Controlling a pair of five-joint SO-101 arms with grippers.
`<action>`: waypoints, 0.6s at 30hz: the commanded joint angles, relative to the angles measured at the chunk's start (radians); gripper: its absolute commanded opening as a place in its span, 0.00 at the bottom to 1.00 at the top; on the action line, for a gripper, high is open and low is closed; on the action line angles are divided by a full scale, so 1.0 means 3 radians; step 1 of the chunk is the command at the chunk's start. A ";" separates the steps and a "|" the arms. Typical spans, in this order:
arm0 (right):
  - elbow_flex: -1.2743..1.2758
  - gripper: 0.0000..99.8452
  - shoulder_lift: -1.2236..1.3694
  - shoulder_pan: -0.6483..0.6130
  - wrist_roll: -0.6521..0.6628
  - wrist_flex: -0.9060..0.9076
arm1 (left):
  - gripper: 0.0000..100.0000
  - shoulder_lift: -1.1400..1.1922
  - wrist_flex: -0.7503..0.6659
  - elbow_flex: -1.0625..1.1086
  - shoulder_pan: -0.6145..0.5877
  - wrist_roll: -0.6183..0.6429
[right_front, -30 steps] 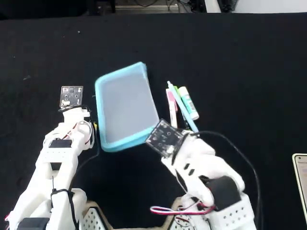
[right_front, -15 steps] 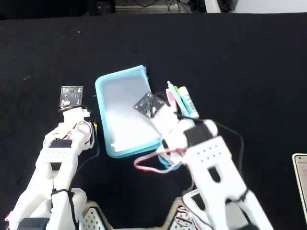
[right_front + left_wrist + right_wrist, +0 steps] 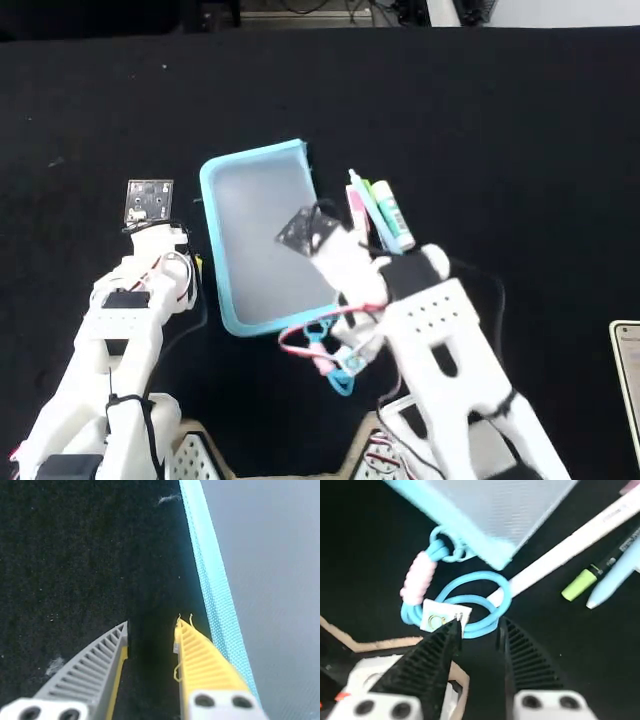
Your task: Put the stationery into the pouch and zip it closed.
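Observation:
The pouch (image 3: 262, 232), grey mesh with a light blue rim, lies flat mid-table. Several pens and markers (image 3: 378, 214) lie just right of it. A blue cord strap with a pink wrap (image 3: 332, 362) trails from the pouch's near corner. My left gripper (image 3: 151, 625) is open low over the black cloth, its yellow finger (image 3: 200, 665) beside the pouch's blue edge (image 3: 212, 590). My right gripper (image 3: 477, 625) is open, its black tips at the strap's loop (image 3: 475, 600) and tag (image 3: 437, 620), holding nothing. Beyond lie a white pen (image 3: 570, 550) and a green-tipped marker (image 3: 580, 582).
The right arm's white body (image 3: 400, 295) stands over the pouch's right near corner and the near ends of the pens. A white flat object (image 3: 627, 355) lies at the table's right edge. Black cloth (image 3: 480, 120) stretches behind and to the right.
The right arm came down and toward the front, to the strap at the pouch's right near corner. The pouch shifted slightly, and the blue strap now lies stretched out toward the front.

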 commanded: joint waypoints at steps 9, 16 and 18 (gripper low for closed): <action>0.0299 0.21 -0.0325 -0.0972 -0.0169 -0.0292 | 0.16 -0.0005 -0.0061 -0.0141 0.0028 0.0015; 0.0601 0.21 -0.0325 -0.1309 -0.0598 -0.0624 | 0.15 -0.0036 -0.0061 -0.0171 -0.0330 0.0087; 0.0601 0.21 -0.0325 -0.1309 -0.0706 -0.0634 | 0.15 -0.0036 -0.0061 -0.0202 -0.0458 0.0261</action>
